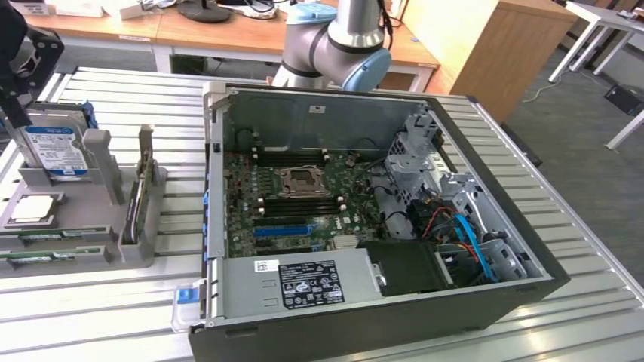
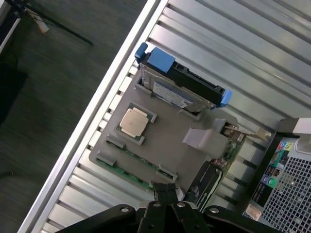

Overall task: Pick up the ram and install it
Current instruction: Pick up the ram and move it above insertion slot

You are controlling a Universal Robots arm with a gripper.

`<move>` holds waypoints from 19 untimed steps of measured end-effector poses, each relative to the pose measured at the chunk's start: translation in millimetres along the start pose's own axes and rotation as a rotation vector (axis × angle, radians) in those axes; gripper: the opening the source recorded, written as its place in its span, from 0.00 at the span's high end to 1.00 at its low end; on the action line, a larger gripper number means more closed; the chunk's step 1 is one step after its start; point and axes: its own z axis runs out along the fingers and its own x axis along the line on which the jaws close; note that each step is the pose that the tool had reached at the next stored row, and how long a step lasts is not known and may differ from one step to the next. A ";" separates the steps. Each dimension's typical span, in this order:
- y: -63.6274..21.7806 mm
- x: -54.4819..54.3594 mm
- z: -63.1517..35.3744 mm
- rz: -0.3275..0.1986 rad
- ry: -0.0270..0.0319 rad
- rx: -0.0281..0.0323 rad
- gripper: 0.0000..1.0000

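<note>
1. Green is the colour to watch. In the exterior view the ram [image 1: 48, 256] stands on edge in the grey holder tray [image 1: 101, 154], along the tray's six o'clock edge. A second green stick [image 1: 56, 239] stands just beside it on its twelve o'clock side.
2. Same view, same tray. The square silver processor [image 1: 33, 210] sits just past the two sticks, and the blue-labelled hard drive [image 1: 50, 151] stands on edge towards the tray's twelve o'clock end. A dark expansion card [image 1: 141, 197] stands on edge at the tray's three o'clock side.
3. The hand [image 1: 18, 117] hangs dark over the tray's eleven o'clock corner, beside the hard drive and clear of the ram.
4. At three o'clock of the tray, the open computer case [image 1: 403, 324] sits on the slatted metal worktop [image 1: 584, 249] with its motherboard [image 1: 342, 188] exposed. The arm [image 1: 337, 38] rises at the case's twelve o'clock.
5. Over to the wrist view, looking down on the tray [image 2: 170, 141] and the worktop [image 2: 243, 43]. The hand [image 2: 165, 188] is clenched, fingers drawn together with nothing between them.
6. The ram [image 2: 127, 174] stands in its slot along the tray's outer edge, and of everything on the tray it is nearest the fingertips. The second green stick [image 2: 141, 158] runs alongside it.
7. Beyond the sticks sits the processor [image 2: 134, 121], then the hard drive [image 2: 180, 90] in its blue-cornered carrier. The expansion card [image 2: 206, 178] stands near the hand.
</note>
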 end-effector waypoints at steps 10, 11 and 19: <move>0.0 0.1 0.0 -0.153 0.0069 -0.0035 0.89; 0.0 0.1 0.0 -0.168 0.0076 -0.0039 0.89; 0.1 0.1 0.0 -0.293 0.0132 -0.0068 0.89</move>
